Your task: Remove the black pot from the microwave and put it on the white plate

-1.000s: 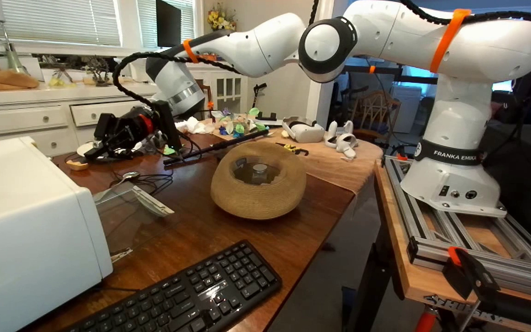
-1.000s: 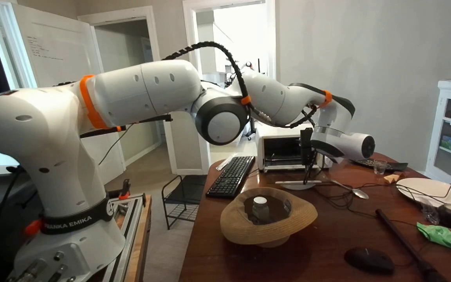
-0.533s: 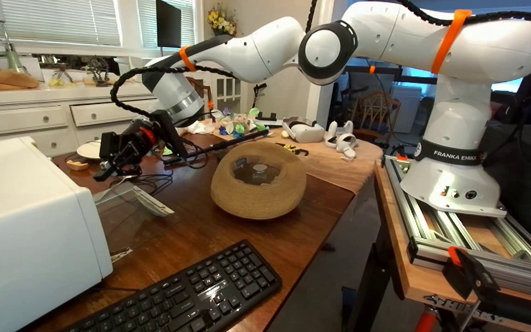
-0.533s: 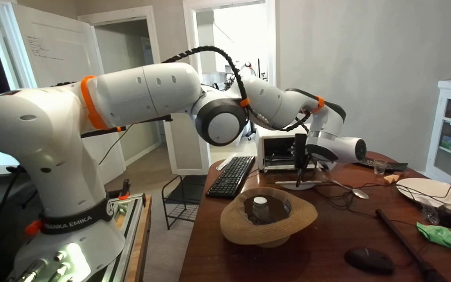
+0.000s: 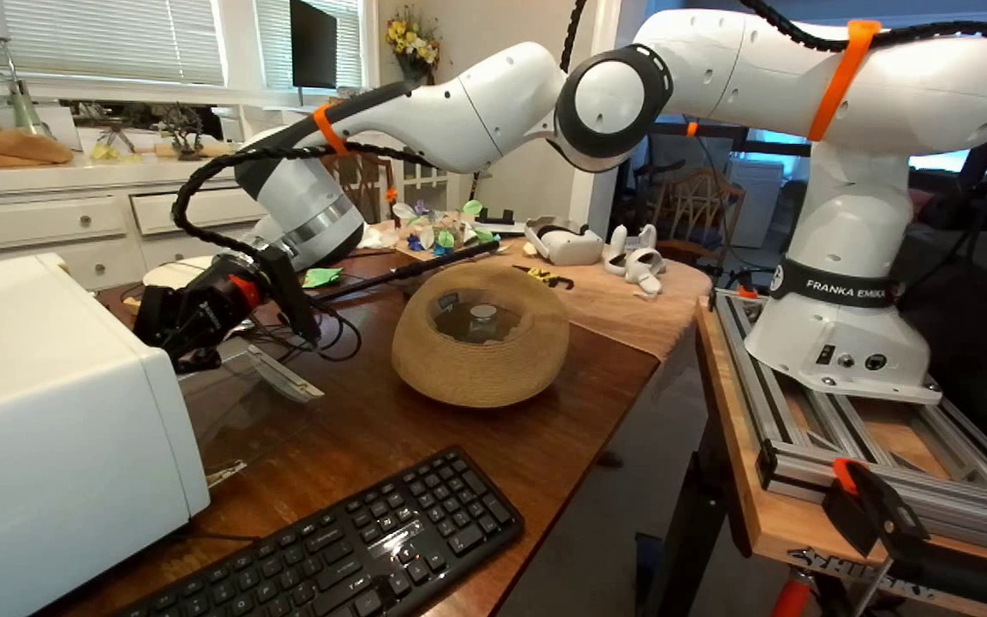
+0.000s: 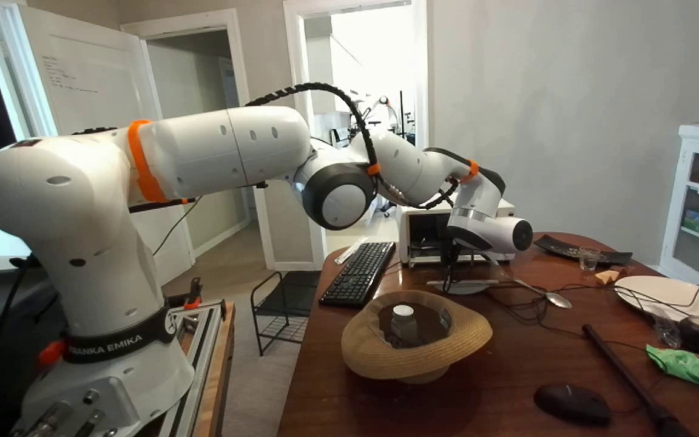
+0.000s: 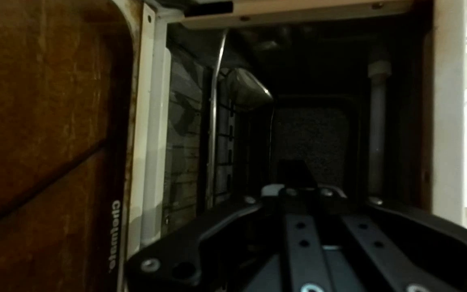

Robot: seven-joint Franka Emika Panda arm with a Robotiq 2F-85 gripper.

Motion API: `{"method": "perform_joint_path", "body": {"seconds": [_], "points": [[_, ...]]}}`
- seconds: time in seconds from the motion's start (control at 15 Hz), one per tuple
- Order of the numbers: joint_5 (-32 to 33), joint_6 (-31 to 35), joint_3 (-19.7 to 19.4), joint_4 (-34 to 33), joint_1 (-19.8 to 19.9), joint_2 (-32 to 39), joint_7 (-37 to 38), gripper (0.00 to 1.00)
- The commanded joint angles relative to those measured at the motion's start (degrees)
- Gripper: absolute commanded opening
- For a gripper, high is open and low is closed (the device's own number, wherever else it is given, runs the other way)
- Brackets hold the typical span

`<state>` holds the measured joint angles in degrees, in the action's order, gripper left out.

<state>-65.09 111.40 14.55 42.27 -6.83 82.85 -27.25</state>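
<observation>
Wrist view: gripper (image 7: pixel 298 174) toward 6 o'clock, jaws apparently together. Dim rounded object (image 7: pixel 247 87) on rack (image 7: pixel 213 121), 11 o'clock; cannot confirm black pot. In an exterior view, microwave (image 5: pixel 56 428) hides gripper's end. In an exterior view, white plate (image 6: pixel 668 290) near 3 o'clock, cut off.

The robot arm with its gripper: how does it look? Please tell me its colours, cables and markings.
The glossy white arm has rounded segments and a black-rimmed elbow joint. Orange straps wrap it; a ribbed black cable follows it. A black band near its foot reads FRANKA EMIKA in white. The black gripper has silver-coloured screws; a red band shows behind it.
</observation>
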Motion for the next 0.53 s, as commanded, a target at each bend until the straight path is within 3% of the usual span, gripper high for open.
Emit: {"method": "perform_joint_path", "body": {"seconds": [0.0, 0.07, 0.2, 0.47], "points": [[-1.1, 2.1, 1.0, -1.0, -0.6, 1.3, -2.9, 0.00], [-0.8, 3.0, 0.7, -0.9, -0.9, 1.1, -3.3, 0.26], [-0.5, 5.3, 0.4, -0.7, -1.1, 0.7, -4.9, 0.34], [-1.3, 8.7, 1.3, -0.9, -1.4, 1.0, -9.0, 0.65]]}}
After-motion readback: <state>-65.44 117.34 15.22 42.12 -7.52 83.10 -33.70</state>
